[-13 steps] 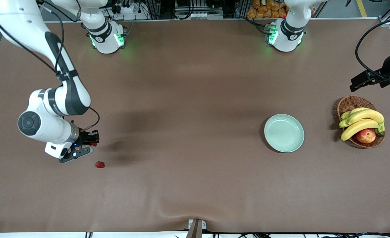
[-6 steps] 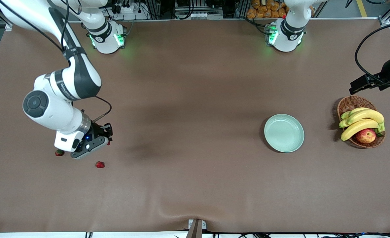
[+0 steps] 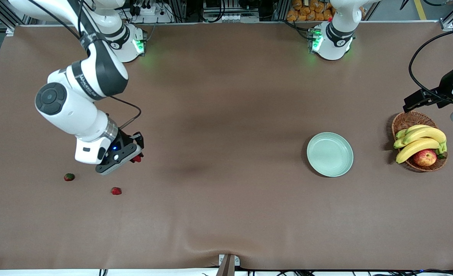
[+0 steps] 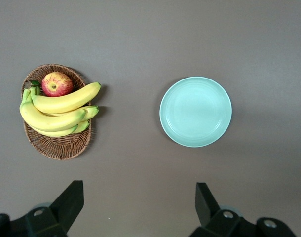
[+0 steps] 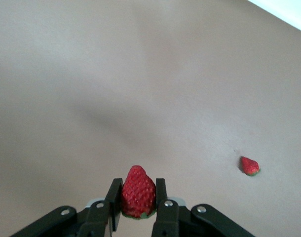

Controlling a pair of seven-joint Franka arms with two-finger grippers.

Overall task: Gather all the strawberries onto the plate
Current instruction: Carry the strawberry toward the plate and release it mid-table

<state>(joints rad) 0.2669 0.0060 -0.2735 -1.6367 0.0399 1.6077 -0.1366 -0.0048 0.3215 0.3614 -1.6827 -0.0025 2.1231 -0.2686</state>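
Broad bare tabletop (image 3: pixel 226 115) lies between the right tool (image 3: pixel 136 157), closed on a strawberry (image 5: pixel 138 192), and the mint-green plate (image 3: pixel 330 154). The wicker basket (image 3: pixel 406 120) of bananas (image 3: pixel 420 140) and an apple (image 3: pixel 424 157) stands well apart from the plate at the left arm's end, with the spread left tool (image 4: pixel 138 207) above. Two loose strawberries (image 3: pixel 69 176) (image 3: pixel 116 190) lie at the right arm's end.

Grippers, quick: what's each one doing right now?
Left gripper: open, holding nothing, waiting above the plate and basket.
Right gripper: shut on a strawberry, up over bare table.
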